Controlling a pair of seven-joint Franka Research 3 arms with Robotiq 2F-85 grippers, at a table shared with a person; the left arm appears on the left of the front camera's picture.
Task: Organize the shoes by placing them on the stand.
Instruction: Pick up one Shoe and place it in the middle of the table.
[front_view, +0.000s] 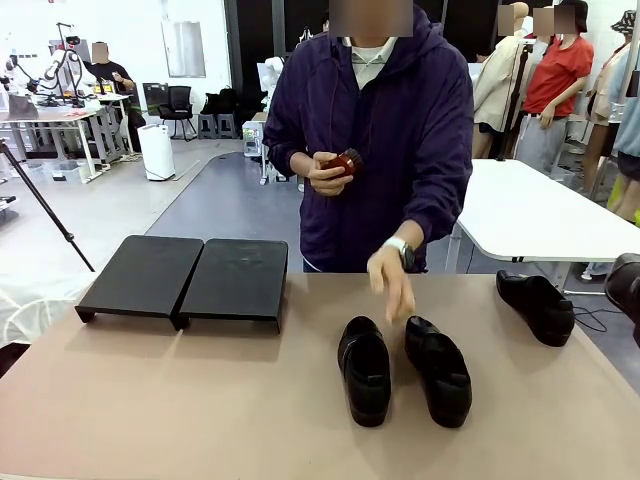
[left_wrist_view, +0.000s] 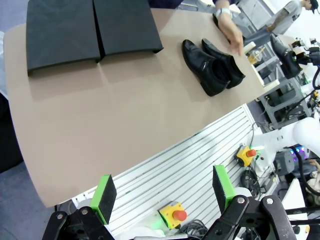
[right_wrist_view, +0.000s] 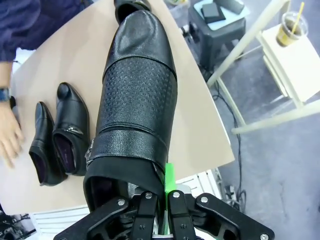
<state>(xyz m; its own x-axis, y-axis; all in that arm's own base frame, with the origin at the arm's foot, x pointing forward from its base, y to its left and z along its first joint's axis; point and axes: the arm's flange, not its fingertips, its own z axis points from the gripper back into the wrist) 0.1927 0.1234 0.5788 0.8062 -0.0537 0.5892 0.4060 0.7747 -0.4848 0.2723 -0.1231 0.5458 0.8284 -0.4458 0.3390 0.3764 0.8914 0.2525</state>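
Note:
The black stand (front_view: 180, 280) sits at the table's far left, with nothing on its two platforms; the left wrist view has the stand (left_wrist_view: 90, 30) at its top. Two glossy black shoes (front_view: 365, 368) (front_view: 438, 368) lie side by side mid-table, and a third shoe (front_view: 535, 305) lies at the right. In the right wrist view my right gripper (right_wrist_view: 162, 195) is shut on the heel rim of a fourth shoe (right_wrist_view: 137, 100), held above the table's right end. My left gripper (left_wrist_view: 164, 192) hangs open off the near edge, nothing between its green pads (left_wrist_view: 105, 197).
A person in a dark purple jacket stands at the far side, one hand (front_view: 392, 280) lowered just above the middle pair, the other holding a small brown object (front_view: 345, 160). A white table (front_view: 540, 210) stands behind at the right.

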